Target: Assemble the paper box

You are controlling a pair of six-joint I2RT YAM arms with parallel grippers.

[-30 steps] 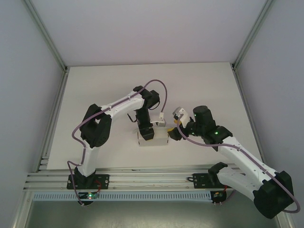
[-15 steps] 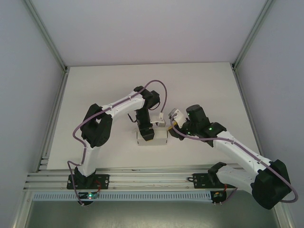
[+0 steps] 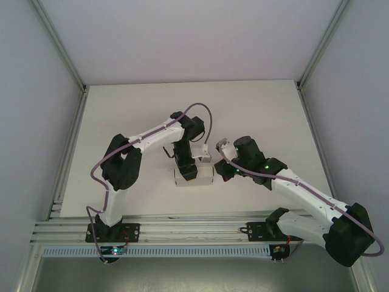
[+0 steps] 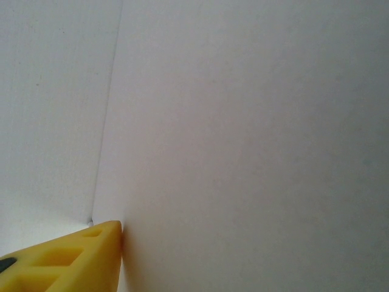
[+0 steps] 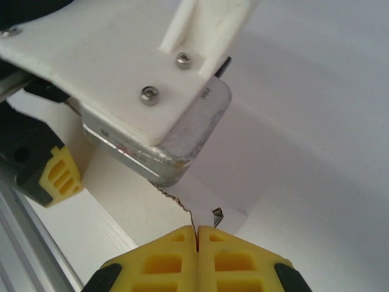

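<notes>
On table (image 3: 121, 109), centre front: paper box (image 3: 206, 177)

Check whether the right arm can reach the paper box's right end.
Likely yes: the right gripper sits at the paper box's right end, fingers shut on what looks like a thin card edge. The left gripper is further left on the box, off that end.

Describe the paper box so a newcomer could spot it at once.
On the white table, look near the front middle, where both arms' tips meet. The paper box is the small rectangular block under the left gripper, the right gripper at its right end. It is white card; the grippers are black and yellow.
</notes>
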